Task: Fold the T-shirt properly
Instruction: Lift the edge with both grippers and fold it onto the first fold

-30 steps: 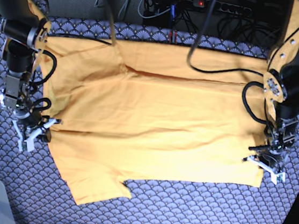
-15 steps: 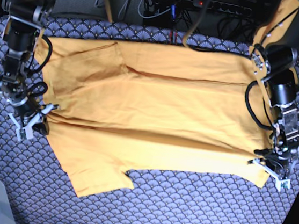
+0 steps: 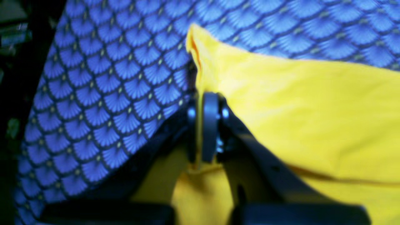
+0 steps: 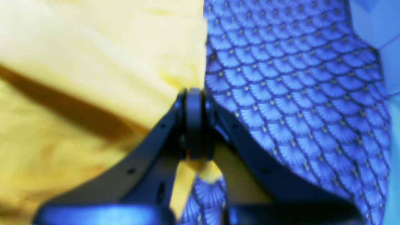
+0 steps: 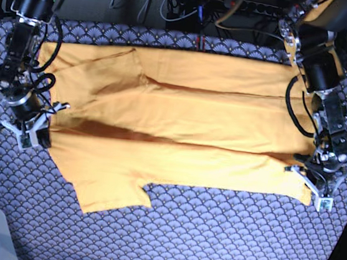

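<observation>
Two grippers, each clamped on an edge of the plain yellow-orange short-sleeved cotton T-shirt [image 5: 179, 131], which lies spread sideways across the blue-grey scallop-patterned cloth [image 5: 210, 247].

Left gripper [image 5: 318, 192]: near the cloth's right edge in the base view, jaws pressed together on the shirt's near right corner. Wrist view shows fabric pinched between the dark pads, a yellow point [image 3: 195, 47] standing up just past the gripper [image 3: 204, 125], patterned cloth to one side.

Right gripper [image 5: 28, 131]: near the cloth's left edge, jaws closed on the shirt's left edge. Wrist view shows a small tab of yellow sticking out below the gripper [image 4: 194, 122], shirt body on one side, bare cloth on the other.

Shirt: a lengthwise fold runs between the two grippers, dark shadowed crease [image 5: 117, 133] toward the left. One sleeve [image 5: 113, 195] pokes out toward the near edge, flat. Far edge of the shirt sits close to the cloth's far edge.

Room: wide band of bare patterned cloth along the near edge; narrow strips at left and right, where the arms stand.

Against the frames before: both grippers sit further outward, the shirt is pulled longer and flatter, and the folded layer sits further from the near edge. The sleeve lies a little further back.
</observation>
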Controlling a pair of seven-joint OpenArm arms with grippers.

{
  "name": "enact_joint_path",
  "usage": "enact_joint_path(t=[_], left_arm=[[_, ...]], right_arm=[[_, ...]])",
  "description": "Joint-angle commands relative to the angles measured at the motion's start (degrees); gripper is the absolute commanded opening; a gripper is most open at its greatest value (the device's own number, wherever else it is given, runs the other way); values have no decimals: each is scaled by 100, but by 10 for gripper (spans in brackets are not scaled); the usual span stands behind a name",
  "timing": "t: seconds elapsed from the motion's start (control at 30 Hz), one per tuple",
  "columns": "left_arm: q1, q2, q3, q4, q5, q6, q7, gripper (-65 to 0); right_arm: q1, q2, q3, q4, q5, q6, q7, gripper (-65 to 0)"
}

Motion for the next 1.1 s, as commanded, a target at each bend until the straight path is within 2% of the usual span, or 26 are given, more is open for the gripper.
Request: enact_joint_path(t=[0.0,0.2,0.4,0.57,0.67,0.73,1.07], left_arm=[[-51,-58,-1,299,-5,-43,20,-650],[565,56,-10,1319,-5,-325,538,-650],[1215,65,-186,2207,-5,-588,732,-650],[1382,65,-898,2541,-5,-1213,1040,-650],[1549,65,-1250,2532,39,-1617,1022,-650],[1672,65,-1355,2506,12,-1767,1013,-650],[1954,170,-1355,2488,12,-1819,1004,-650]], right_arm=[[-5,35,103,245,84,-38,154,-650],[-752,-317,568,1203,84,-38,189,-650],[-1350,-730,982,1880,84,-38,198,-650],[-1596,-1055,1492,2205,92,-38,207,-650],[-1667,-1310,1843,2267,92,-38,207,-650],[-1693,-1372,1984,2258,92,-38,207,-650],[-2001,-1688,2388,2258,92,-38,215,-650]])
